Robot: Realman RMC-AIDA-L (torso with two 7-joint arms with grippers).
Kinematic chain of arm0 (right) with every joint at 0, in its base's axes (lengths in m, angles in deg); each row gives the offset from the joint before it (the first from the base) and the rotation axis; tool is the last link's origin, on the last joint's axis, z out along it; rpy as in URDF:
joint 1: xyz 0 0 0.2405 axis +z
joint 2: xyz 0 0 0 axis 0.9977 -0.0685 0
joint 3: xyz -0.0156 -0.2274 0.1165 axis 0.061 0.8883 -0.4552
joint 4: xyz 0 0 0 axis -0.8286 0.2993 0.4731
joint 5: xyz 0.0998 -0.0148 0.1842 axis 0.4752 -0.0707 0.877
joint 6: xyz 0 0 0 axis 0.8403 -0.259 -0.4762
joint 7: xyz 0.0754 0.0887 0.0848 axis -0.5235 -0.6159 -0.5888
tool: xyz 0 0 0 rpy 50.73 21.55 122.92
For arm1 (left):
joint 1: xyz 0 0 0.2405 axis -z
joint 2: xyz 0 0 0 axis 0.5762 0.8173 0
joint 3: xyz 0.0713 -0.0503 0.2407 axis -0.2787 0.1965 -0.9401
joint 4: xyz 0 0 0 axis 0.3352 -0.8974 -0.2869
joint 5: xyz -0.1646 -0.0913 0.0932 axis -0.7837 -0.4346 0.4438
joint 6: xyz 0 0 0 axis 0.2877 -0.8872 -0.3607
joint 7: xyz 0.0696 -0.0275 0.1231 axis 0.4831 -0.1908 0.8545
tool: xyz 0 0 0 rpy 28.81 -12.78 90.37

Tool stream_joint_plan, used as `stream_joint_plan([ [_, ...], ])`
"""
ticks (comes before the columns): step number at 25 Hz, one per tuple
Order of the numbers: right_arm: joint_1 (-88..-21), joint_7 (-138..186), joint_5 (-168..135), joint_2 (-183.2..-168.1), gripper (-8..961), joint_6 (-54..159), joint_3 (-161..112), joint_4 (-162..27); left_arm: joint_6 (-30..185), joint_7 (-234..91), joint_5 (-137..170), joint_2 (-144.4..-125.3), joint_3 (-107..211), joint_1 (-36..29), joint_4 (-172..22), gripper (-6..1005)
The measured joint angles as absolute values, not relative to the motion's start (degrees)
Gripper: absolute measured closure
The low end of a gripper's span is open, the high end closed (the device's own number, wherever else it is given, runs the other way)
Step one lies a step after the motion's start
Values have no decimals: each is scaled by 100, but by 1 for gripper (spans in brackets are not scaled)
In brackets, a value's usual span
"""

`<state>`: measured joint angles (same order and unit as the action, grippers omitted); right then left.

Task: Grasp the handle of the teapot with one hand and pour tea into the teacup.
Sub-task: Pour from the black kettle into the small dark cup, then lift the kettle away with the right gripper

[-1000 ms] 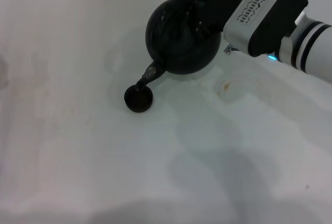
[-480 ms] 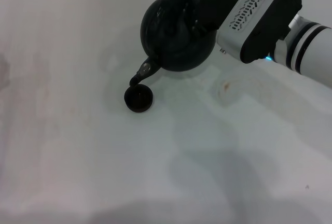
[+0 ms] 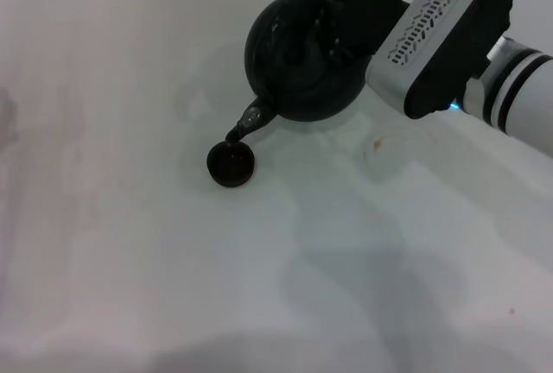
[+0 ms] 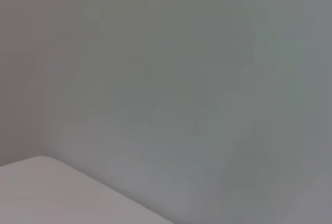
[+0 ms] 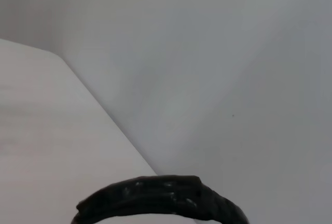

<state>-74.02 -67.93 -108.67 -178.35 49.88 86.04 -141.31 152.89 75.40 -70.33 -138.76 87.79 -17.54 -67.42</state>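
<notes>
White counter (image 3: pixel 130 243) fills the head view, w/ faint pale stains and one small orange-brown spot (image 3: pixel 377 142) just beside the pot's right side, under the arm. No brand, label or writing readable anywhere. Right arm (image 3: pixel 458 41), white housing w/ a slotted vent and black rings, comes in from the upper right; its right claw (image 3: pixel 359 6) is clenched on the handle (image 3: pixel 333 10) at the top of the teapot (image 3: pixel 302 53). Teapot is the big round black pot at top centre, tilted w/ its spout (image 3: pixel 246 123) pointing down and to the left; pale mark shows at the spout base. Spout tip hangs right over the far rim of the teacup (image 3: pixel 231 164), which sits upright on the counter below and left of the pot. Cup inside looks dark; can't tell the tea level, no stream visible. Vs half a sec ago the pot has shifted a bit right and the spout tip has moved right with it, over the cup's rim; cup hasn't moved. Right wrist view shows only the ribbed black arc of the handle (image 5: pixel 161 198) against the counter edge and a grey wall. Left claw isn't seen; left wrist view gives only a grey wall and a white counter corner (image 4: pixel 46 193).
</notes>
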Motion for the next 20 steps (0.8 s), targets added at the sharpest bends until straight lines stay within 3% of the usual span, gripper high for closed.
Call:
stream_joint_plan([
  [20, -7560, -6461, -10867, -17834, 812, 4762, 8770, -14251, 15287, 7357, -7100, -13894, 8779, -1760, -6716, 387],
])
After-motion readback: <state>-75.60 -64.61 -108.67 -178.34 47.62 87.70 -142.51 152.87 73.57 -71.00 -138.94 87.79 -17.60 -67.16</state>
